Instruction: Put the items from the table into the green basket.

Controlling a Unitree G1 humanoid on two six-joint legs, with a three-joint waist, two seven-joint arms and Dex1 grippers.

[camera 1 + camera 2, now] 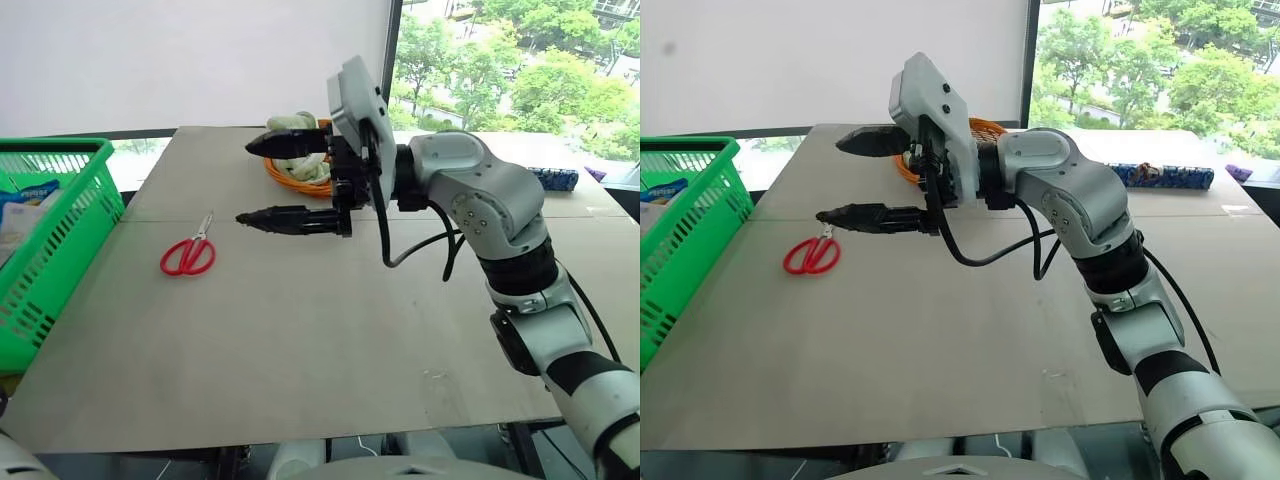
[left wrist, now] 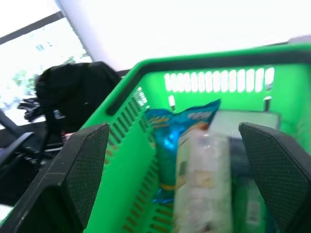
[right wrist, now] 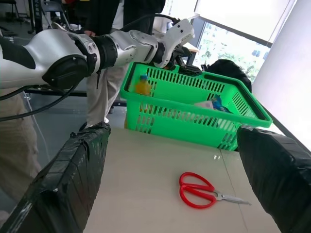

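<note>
Right tool (image 1: 262,182) wide open, empty, hovering level over table (image 1: 300,340). Scissors (image 1: 188,253) lie flat at its 8 o'clock, closed – red loops toward robot, blades away. Thin, rigid, low – likely slippery; pinch across pivot. Left tool (image 3: 178,39) wide, empty, above green basket (image 3: 194,116) – orange bottle (image 3: 142,86) inside.

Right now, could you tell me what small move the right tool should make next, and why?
Probably lower the open right tool toward the scissors. They lie alone on the table, not yet in the green basket, and this tool hangs well above and beside them, holding nothing. The left tool is over the basket.
</note>
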